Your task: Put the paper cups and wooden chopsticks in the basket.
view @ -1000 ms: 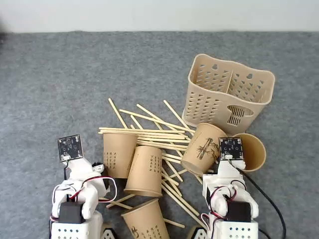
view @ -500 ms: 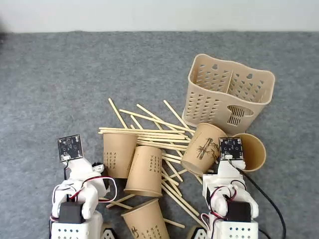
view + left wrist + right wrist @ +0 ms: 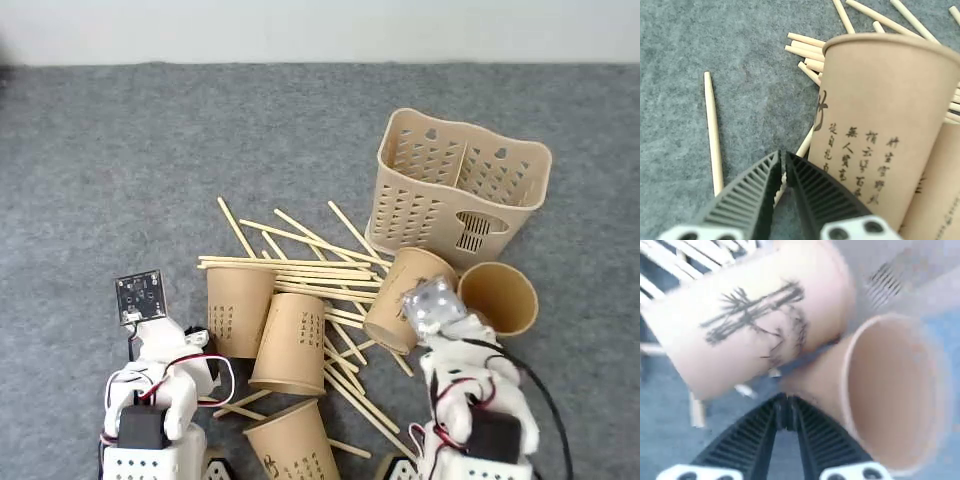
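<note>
1. My right gripper [image 3: 786,401] is pressed closed, tips together, with nothing in it. It points at the seam where two paper cups touch: the bamboo-print cup [image 3: 755,315] on one side and the open-mouthed cup [image 3: 890,410] on the other.
2. From above, the bamboo-print cup [image 3: 400,298] lies on its side. Its long axis slants from my right arm toward the basket [image 3: 460,190], wider end nearest the basket. The open-mouthed cup [image 3: 498,297] lies touching it, close under the basket's wall.
3. My right arm is the nearer one to both cups and to the basket. I judge these jaws must part before either cup can be taken.
4. My left gripper [image 3: 782,157] is likewise closed and empty. It sits just beside the lettered cup [image 3: 885,125], which lies on its side over the chopsticks [image 3: 290,265].
5. A loose chopstick [image 3: 712,130] lies apart on the grey carpet [image 3: 150,150].
6. Chopsticks run under the bamboo-print cup, so lifting it may drag them. No cup or chopstick is in the basket yet.
</note>
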Available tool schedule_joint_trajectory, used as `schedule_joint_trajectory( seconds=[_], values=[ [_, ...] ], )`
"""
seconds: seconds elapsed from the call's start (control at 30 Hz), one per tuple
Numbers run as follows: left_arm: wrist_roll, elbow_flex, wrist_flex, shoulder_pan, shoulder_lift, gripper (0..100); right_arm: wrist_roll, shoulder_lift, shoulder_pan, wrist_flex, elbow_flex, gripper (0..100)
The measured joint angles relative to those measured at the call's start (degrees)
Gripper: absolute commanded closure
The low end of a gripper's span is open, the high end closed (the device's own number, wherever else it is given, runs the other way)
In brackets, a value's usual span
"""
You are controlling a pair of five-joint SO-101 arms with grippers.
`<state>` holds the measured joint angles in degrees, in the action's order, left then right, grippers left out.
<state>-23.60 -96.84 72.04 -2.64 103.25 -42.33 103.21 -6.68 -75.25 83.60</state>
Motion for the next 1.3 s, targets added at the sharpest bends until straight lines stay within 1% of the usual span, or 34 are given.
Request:
schedule_joint_trajectory(
  seconds=[0.03, 0.1, 0.23, 0.5, 0.63, 0.7, 0.8, 0.93, 1.07, 1.13, 1.3],
  values=[
    [0.00, 0.00, 0.00, 0.00, 0.00, 99, -2.46, 0.00, -1.32, 0.00, -1.85, 99.0],
    [0.00, 0.00, 0.00, 0.00, 0.00, 99, -2.73, 0.09, -3.78, 0.00, -5.71, 98.7],
    [0.00, 0.00, 0.00, 0.00, 0.00, 99, 1.85, 0.88, -7.91, -0.09, -13.63, 98.7],
    [0.00, 0.00, 0.00, 0.00, 0.00, 99, 3.43, -0.35, -8.79, -2.11, -20.92, 98.7],
    [0.00, 0.00, 0.00, 0.00, 0.00, 99, 3.52, -8.53, -8.79, -2.11, -24.09, 98.7],
    [0.00, 0.00, 0.00, 0.00, 0.00, 99, 4.84, -14.86, -8.79, -2.20, -26.99, 98.7],
    [0.00, 0.00, 0.00, 0.00, 0.00, 99, 7.21, -26.11, -8.79, -5.19, -32.79, 98.7],
    [0.00, 0.00, 0.00, 0.00, 0.00, 99, 9.23, -40.18, -4.57, -10.90, -40.35, 96.8],
    [0.00, 0.00, 0.00, 0.00, 0.00, 99, 12.04, -47.12, 0.70, -13.80, -42.73, 82.4],
    [0.00, 0.00, 0.00, 0.00, 0.00, 99, 13.45, -48.79, 1.58, -14.15, -42.73, 78.2],
    [0.00, 0.00, 0.00, 0.00, 0.00, 99, 14.95, -50.81, 1.85, -13.98, -42.73, 81.6]
  ],
)
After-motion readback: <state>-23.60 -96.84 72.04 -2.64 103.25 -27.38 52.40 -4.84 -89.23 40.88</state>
